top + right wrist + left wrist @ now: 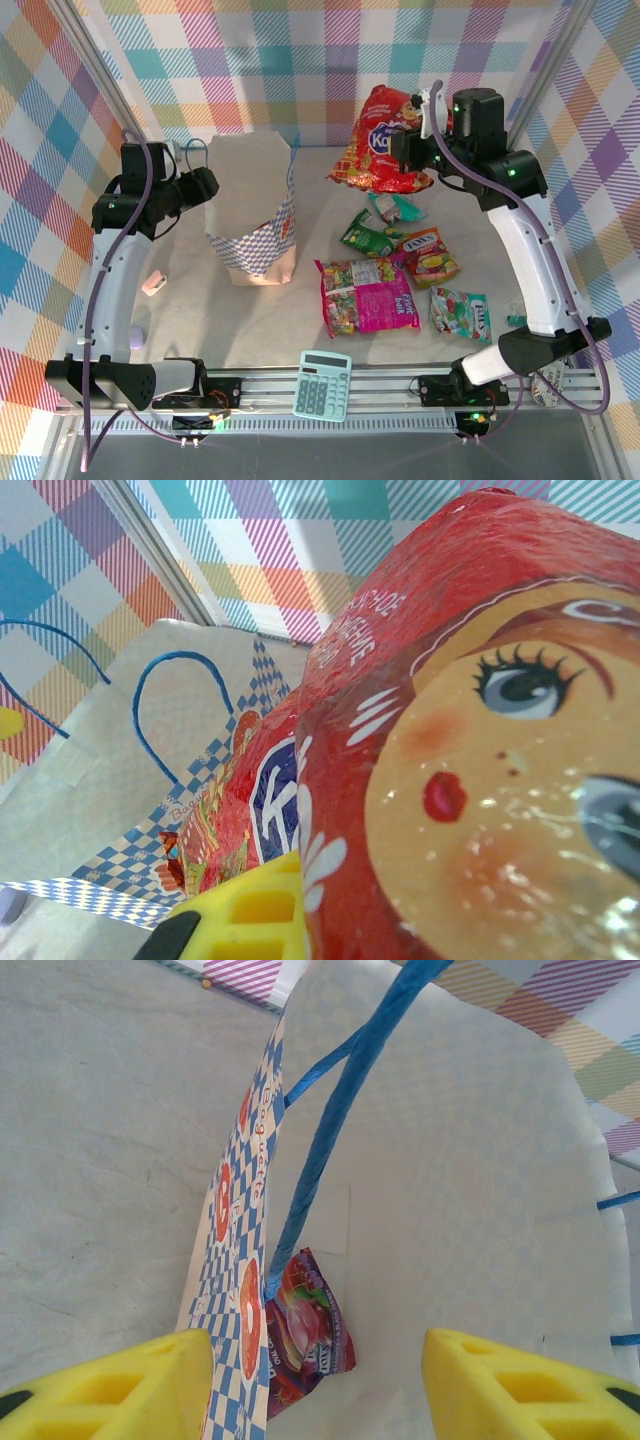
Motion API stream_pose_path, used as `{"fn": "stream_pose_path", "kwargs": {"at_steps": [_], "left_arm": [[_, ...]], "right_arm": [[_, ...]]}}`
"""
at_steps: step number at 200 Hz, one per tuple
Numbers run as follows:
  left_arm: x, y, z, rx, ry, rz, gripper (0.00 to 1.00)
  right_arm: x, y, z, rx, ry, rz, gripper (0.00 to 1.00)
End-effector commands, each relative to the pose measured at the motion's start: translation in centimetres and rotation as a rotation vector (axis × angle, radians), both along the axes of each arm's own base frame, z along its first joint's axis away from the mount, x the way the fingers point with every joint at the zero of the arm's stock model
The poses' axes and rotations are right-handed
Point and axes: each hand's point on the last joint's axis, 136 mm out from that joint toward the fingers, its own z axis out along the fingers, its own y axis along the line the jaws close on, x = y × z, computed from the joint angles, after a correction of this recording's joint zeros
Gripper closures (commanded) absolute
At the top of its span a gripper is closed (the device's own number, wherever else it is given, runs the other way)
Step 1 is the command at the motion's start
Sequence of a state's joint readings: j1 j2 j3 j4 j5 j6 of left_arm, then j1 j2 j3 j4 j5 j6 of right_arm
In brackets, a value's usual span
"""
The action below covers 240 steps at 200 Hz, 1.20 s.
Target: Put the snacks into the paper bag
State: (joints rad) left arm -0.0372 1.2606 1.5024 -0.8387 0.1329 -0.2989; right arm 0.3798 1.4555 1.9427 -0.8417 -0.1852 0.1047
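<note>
Right fingers grip red packet beside paper bag; calculator apart.

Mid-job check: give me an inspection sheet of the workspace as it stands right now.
Surface: grey table, flat.
Job's things: paper bag upright, purple packet inside; red packet held off the table; several packets loose, including magenta packet.
Clutter: calculator, small pink item.
Grippers: left gripper open astride bag's wall; right gripper shut on red packet.
Cables: purple cables along both arms.
Surroundings: plaid walls.
</note>
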Motion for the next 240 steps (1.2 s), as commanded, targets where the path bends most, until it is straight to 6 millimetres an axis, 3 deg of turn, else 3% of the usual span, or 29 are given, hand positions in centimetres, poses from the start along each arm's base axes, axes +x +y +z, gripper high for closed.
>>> {"fn": "stream_pose_path", "kwargs": {"at_steps": [1,39,135,186,240], "left_arm": [[-0.4,-0.1,1.6,-0.009,-0.038,0.002,0.43],[-0.1,-0.2,1.6,-0.012,-0.037,-0.003,0.43],[0.0,0.4,1.1,0.014,-0.026,0.026,0.43],[-0.2,0.6,0.6,0.024,-0.027,0.027,0.46],[0.0,0.7,0.8,0.018,-0.052,0.038,0.48]], "right_arm": [[-2.2,0.5,7.6,0.112,-0.225,0.060,1.00],[-3.0,2.4,8.3,0.127,-0.222,0.119,1.00],[-4.8,9.7,11.1,0.064,-0.315,0.294,1.00],[-4.7,12.2,12.6,0.115,-0.385,0.345,1.00],[-3.3,15.2,12.2,0.137,-0.424,0.380,1.00]]}}
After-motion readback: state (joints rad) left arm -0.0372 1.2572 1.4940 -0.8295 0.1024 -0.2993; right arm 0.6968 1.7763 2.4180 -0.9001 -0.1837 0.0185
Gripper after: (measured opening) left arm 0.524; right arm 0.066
